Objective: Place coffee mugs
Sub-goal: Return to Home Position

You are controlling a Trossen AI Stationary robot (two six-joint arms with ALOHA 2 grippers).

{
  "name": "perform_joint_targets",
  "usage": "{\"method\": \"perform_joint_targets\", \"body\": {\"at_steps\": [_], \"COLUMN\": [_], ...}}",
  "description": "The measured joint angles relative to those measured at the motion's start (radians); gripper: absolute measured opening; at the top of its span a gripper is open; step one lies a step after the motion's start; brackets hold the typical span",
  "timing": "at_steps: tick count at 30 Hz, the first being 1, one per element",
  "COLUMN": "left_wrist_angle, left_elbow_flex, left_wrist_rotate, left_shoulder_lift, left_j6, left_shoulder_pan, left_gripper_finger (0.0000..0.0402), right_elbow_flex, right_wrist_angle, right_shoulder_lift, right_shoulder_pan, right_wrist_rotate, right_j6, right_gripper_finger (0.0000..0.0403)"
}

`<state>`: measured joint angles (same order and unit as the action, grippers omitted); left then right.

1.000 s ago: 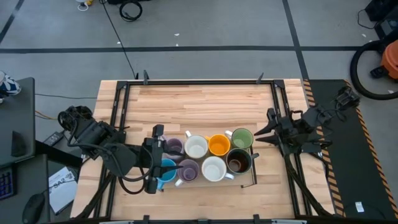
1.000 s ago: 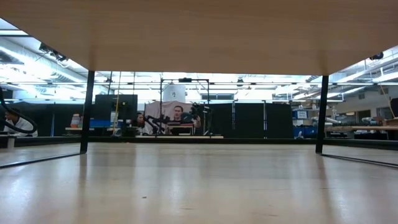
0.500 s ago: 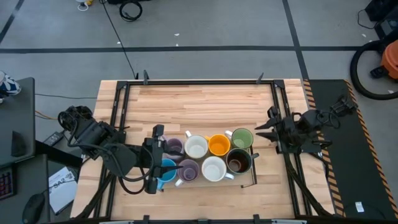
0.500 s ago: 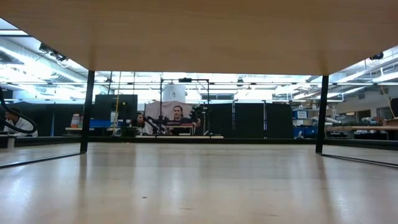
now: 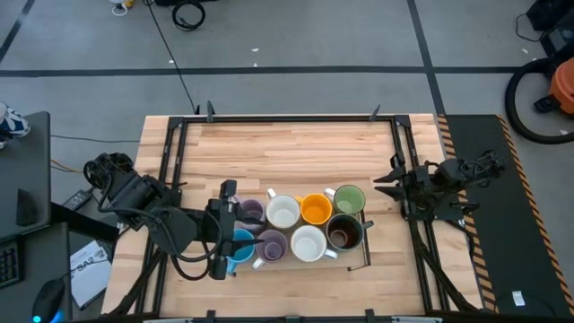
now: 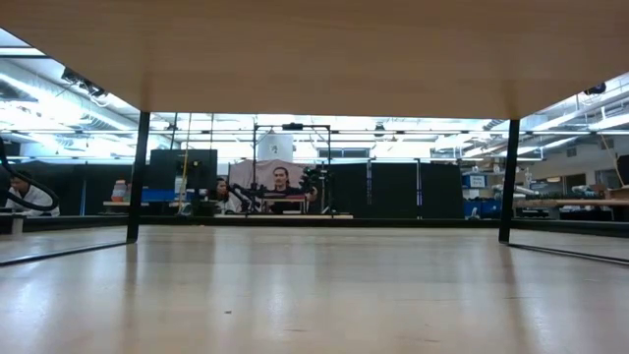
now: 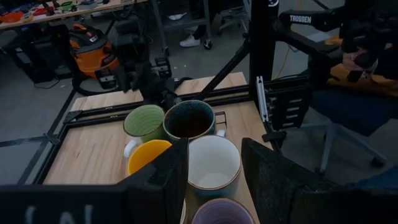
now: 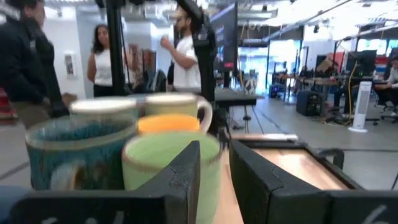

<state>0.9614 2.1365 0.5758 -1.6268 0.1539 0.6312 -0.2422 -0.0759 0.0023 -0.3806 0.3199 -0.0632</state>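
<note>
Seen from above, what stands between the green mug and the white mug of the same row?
The orange mug stands there, close between the green mug and the white mug. The high view shows it.

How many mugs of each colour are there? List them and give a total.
White mugs: 2
Purple mugs: 2
Orange mug: 1
Green mug: 1
Blue mug: 1
Dark brown mug: 1
Total: 8

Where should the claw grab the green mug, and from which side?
Probably pinch the round green ceramic mug's rim on the free side facing the right claw, coming down from above: it stands upright, mouth open, while the round orange ceramic mug and round dark brown ceramic mug crowd two other sides.
</note>
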Motion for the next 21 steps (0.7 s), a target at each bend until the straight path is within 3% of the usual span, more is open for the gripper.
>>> {"method": "perform_joint_targets", "body": {"at_steps": [7,13,21], "left_wrist_angle": [0.002,0.052,0.280], "left_elbow_flex": [-0.001,-0.001,-0.001], "left_wrist_rotate": [0.023,0.063,0.164], "left_shoulder_lift": [0.006,0.097,0.240], "left_j6": [-0.018,-0.034,0.058], "left_shoulder_pan": [-0.002,-0.008,0.008], "left_gripper_finger": [0.0156,0.0156,0.0156], "right_elbow_flex": [0.071,0.128,0.157], "right_wrist_angle": [0.001,0.049,0.062], "right_shoulder_lift": [0.000,-0.001,-0.001], "right_shoulder_pan": [0.005,0.005,0.005], "right_wrist_rotate": [-0.003,-0.007,-0.006], "right_j6": [0.046,0.064,0.063], "right_gripper_finger": [0.0091,0.0091,0.0091]}}
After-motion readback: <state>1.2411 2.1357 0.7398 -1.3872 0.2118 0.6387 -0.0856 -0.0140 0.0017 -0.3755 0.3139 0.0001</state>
